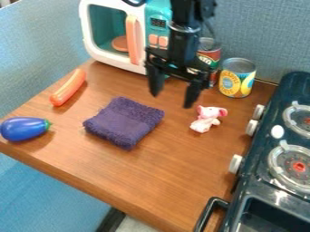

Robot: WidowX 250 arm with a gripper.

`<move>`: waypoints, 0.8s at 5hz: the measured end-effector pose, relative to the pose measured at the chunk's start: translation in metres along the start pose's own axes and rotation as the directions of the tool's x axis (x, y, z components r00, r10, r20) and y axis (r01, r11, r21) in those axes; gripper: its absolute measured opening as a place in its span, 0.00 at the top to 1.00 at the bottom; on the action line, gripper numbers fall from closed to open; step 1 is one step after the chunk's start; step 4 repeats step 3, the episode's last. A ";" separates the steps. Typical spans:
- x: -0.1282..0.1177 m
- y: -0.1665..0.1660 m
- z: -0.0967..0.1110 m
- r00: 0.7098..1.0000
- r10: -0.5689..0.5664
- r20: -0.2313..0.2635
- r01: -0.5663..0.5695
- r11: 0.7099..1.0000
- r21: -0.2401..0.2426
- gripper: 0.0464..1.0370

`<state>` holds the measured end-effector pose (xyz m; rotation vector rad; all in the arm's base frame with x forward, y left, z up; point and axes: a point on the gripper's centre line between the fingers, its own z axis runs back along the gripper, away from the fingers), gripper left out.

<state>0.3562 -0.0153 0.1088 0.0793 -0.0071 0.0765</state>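
Open black claw [173, 100] above a wooden tabletop [163, 181], between a folded purple cloth [124, 122] and a small plush toy [207, 119]

The claw hangs from the top of the view, its two dark fingers spread well apart and pinching nothing. Nearest to it are the cloth, below and to the left, and the toy, below and to the right, both resting on the tabletop. The toy, white with pink ears, looks light, soft and squeezable; its narrow body, under the head, seems the best place to take hold. The cloth has a looped, towel-like pile and is folded into a thick, squarish pad. It should be limp, grippy and hard to break, most easily pinched at a raised fold or corner, though it may unfold or sag when lifted

Further left lie a smooth orange sausage [68, 87], long and rounded, and a glossy blue eggplant [24, 129] with a green stem, both probably light plastic. Behind stand a white and teal toy microwave [95, 47] with a peach handle, a red-labelled can [210, 55] and a yellow-labelled can [237, 81], rigid metal-looking cylinders. At right is a shiny dark toy stove [264, 136] with pale round knobs and ringed burners
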 end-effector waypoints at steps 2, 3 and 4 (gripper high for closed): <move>-0.049 0.054 -0.001 0.999 0.006 -0.048 -0.003 0.999 0.050 0.04; -0.063 0.073 -0.001 0.996 0.017 -0.085 -0.014 0.999 0.036 0.04; -0.063 0.073 -0.001 0.996 0.017 -0.085 -0.014 0.999 0.036 0.04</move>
